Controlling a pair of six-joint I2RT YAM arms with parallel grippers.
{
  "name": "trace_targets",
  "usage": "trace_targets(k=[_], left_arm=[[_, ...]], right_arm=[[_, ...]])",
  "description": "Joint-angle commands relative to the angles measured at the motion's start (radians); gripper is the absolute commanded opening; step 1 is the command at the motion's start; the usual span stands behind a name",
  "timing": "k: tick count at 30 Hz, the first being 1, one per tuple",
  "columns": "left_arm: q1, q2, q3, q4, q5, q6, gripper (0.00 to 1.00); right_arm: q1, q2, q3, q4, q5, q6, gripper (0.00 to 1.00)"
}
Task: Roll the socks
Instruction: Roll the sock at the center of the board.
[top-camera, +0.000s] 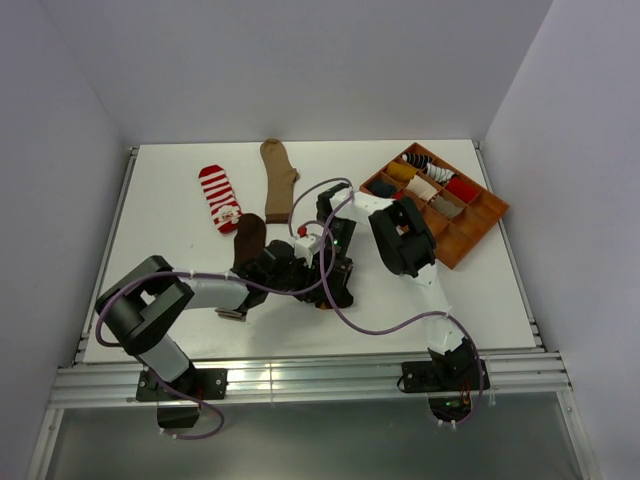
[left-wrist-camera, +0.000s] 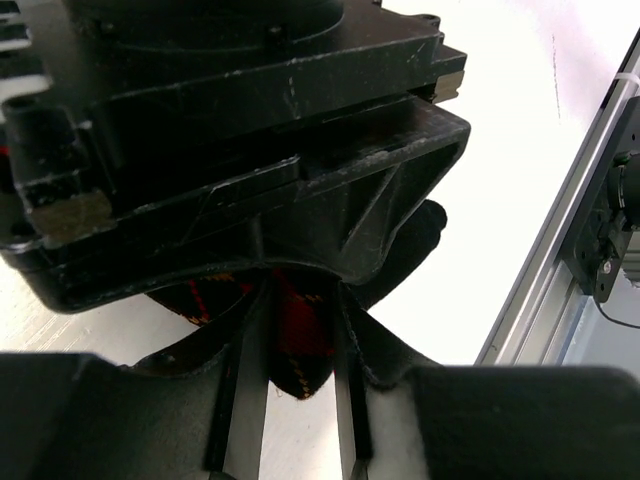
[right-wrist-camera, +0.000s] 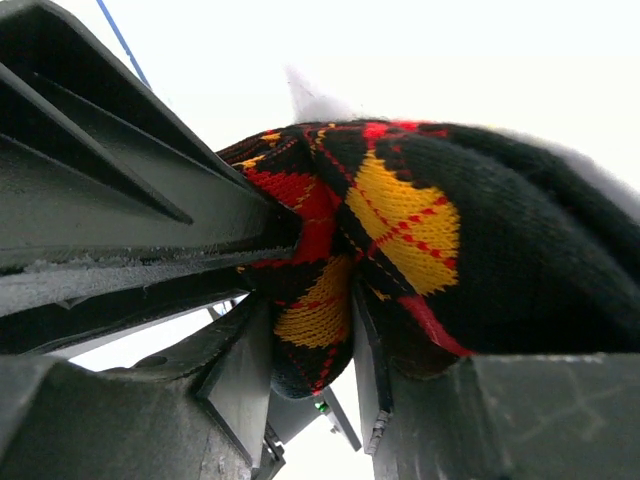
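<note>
The black argyle sock (right-wrist-camera: 410, 220), with red and yellow diamonds, is bunched and clamped by the left pincer (left-wrist-camera: 300, 300), with the right pincer (right-wrist-camera: 312, 300) still part open around it.

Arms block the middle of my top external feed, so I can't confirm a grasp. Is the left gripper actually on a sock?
Observer: Yes. In the left wrist view, the left gripper has a fold of the argyle sock pinched between its jaws.
Operator: Right one?
Observer: The right gripper is still part open around argyle fabric, apparently the same sock, with a thick bunch bulging out beside it.
Operator: Rolled yet?
Observer: Not a neat roll. The right wrist view shows it bunched, with creased yellow and red diamonds. Its ends are out of frame.
</note>
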Motion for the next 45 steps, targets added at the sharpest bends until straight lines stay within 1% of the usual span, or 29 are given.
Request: trace_targets(k=[1,3,7,12,19,23,27,28,30,31,33,34,38,39,41,42,44,45], left_arm=[[0.008,0.031,-0.018,-0.055,0.005,0.002,0.07],[0.010,0.043,-0.026,-0.050,0.005,-0.005,0.00],[0.019,0.066,-0.032,-0.053,-0.001,-0.022,0.00],[0.059,0.080,-0.046,-0.039,0.030,-0.045,0.00],[0.100,0.129,-0.038,-0.036,0.077,-0.067,0.00],[0.135,0.158,-0.043,-0.016,0.111,-0.094,0.00],[0.164,0.189,-0.023,-0.042,0.143,-0.113,0.00],[0.168,0.204,-0.009,-0.049,0.151,-0.120,0.00],[0.180,0.235,0.017,-0.073,0.170,-0.128,0.00],[0.183,0.249,0.028,-0.084,0.177,-0.126,0.00],[0.194,0.288,0.065,-0.114,0.200,-0.119,0.00],[0.197,0.301,0.074,-0.140,0.209,-0.119,0.00],[0.221,0.313,0.102,-0.185,0.240,-0.116,0.00],[0.224,0.313,0.114,-0.197,0.242,-0.108,0.00],[0.232,0.315,0.122,-0.229,0.236,-0.103,0.00],[0.235,0.321,0.129,-0.234,0.237,-0.105,0.00],[0.238,0.330,0.126,-0.225,0.242,-0.114,0.00],[0.238,0.336,0.123,-0.223,0.239,-0.122,0.00]], right_arm=[[-0.014,0.034,0.007,0.174,0.075,0.003,0.42],[-0.019,0.023,-0.006,0.193,0.062,0.015,0.43],[-0.034,-0.010,-0.030,0.205,0.019,0.028,0.48],[-0.083,-0.110,-0.078,0.266,-0.036,0.063,0.54],[-0.201,-0.210,-0.121,0.280,-0.131,0.075,0.57],[-0.254,-0.286,-0.183,0.358,-0.134,0.098,0.57],[-0.295,-0.400,-0.309,0.479,-0.108,0.114,0.57],[-0.300,-0.449,-0.329,0.502,-0.102,0.114,0.57],[-0.309,-0.507,-0.404,0.588,-0.079,0.117,0.57],[-0.310,-0.564,-0.433,0.623,-0.065,0.120,0.57],[-0.309,-0.628,-0.522,0.729,-0.025,0.118,0.58],[-0.309,-0.656,-0.550,0.790,-0.010,0.108,0.59],[-0.301,-0.834,-0.694,0.930,0.045,0.054,0.61],[-0.295,-0.868,-0.752,0.958,0.079,0.043,0.62],[-0.257,-0.926,-0.812,1.032,0.116,0.003,0.63],[-0.237,-0.993,-0.881,1.064,0.158,-0.003,0.63],[-0.159,-1.062,-0.953,1.160,0.218,-0.032,0.64],[-0.125,-1.119,-1.025,1.199,0.283,-0.035,0.66]])
